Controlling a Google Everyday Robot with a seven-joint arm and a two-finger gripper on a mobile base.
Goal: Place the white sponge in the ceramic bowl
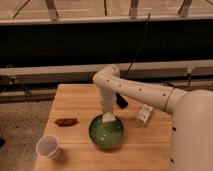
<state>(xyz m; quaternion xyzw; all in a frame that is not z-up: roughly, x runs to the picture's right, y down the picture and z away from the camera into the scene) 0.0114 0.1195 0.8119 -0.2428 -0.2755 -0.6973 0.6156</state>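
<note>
The green ceramic bowl sits on the wooden table near its front middle. My arm reaches down from the right, and my gripper hangs just over the bowl's far rim. It is shut on the white sponge, a small white block at its tip that is level with the rim and just inside the bowl.
A white cup stands at the table's front left corner. A reddish-brown item lies left of the bowl. A whitish oblong object with dark marks lies right of the bowl. A small black object lies behind the arm.
</note>
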